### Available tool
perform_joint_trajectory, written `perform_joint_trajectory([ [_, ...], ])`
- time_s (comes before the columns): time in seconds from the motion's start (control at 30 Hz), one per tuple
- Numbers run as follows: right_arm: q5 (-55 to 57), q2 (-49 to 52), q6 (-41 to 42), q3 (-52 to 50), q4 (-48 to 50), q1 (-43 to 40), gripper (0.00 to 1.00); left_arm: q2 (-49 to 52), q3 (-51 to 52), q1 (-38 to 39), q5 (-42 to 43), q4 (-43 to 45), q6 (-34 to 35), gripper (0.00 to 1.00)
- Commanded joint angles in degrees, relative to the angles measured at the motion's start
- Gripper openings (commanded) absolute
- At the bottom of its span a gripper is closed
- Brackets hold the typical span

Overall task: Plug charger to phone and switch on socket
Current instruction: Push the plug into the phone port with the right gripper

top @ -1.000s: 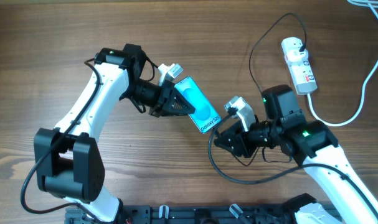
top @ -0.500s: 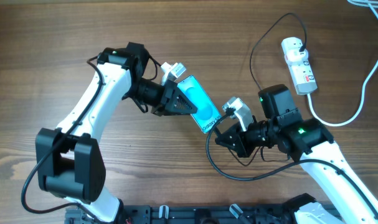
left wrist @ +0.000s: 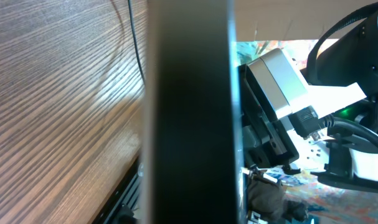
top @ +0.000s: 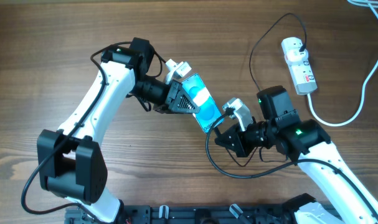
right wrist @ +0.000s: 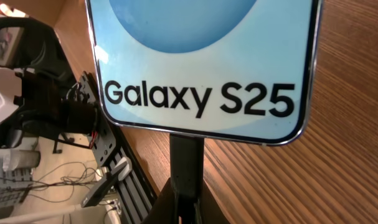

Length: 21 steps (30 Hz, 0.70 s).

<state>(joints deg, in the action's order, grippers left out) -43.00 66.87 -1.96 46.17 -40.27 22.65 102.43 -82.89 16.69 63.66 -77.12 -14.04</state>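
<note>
Your left hand (top: 183, 102) grips phone (top: 201, 109); your right hand (top: 221, 133) pinches charger (right wrist: 187, 158), tip touching phone's lettered edge.

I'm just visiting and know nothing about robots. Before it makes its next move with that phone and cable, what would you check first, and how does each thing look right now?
1. Phone gripped: the left hand is clamped on the phone. Ok.
2. Plug gripped: the right hand holds the plug tip of the charger. Ok.
3. Plug lined up: the tip meets the middle of the phone's short edge, just under the "Galaxy S25" lettering. Ok.
4. Plug fully pushed in: cannot tell.
5. Cable slack: it hangs in loose loops between the socket and the right hand. Ok.
6. Socket switch on: too small to read. Cannot tell.
</note>
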Motion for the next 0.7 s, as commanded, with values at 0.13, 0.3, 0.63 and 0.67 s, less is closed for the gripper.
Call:
perform_joint_trajectory([
  [0.13,-0.74,0.11,0.61,5.27,7.91,-0.31,0.04,-0.33,2.43,10.54,0.72,-6.99,-0.76,0.04],
  [0.3,-0.76,0.11,1.14,5.27,9.6,-0.31,0.04,-0.33,2.43,10.6,0.74,-8.74,-2.25,0.04],
  [0.63,-0.04,0.11,0.44,5.25,3.89,-0.31,0.18,-0.33,2.43,8.57,1.62,-3.41,1.05,0.04],
  [0.67,0.52,0.11,0.48,5.25,3.5,-0.31,0.21,-0.33,2.43,8.59,1.64,-3.08,1.05,0.04],
])
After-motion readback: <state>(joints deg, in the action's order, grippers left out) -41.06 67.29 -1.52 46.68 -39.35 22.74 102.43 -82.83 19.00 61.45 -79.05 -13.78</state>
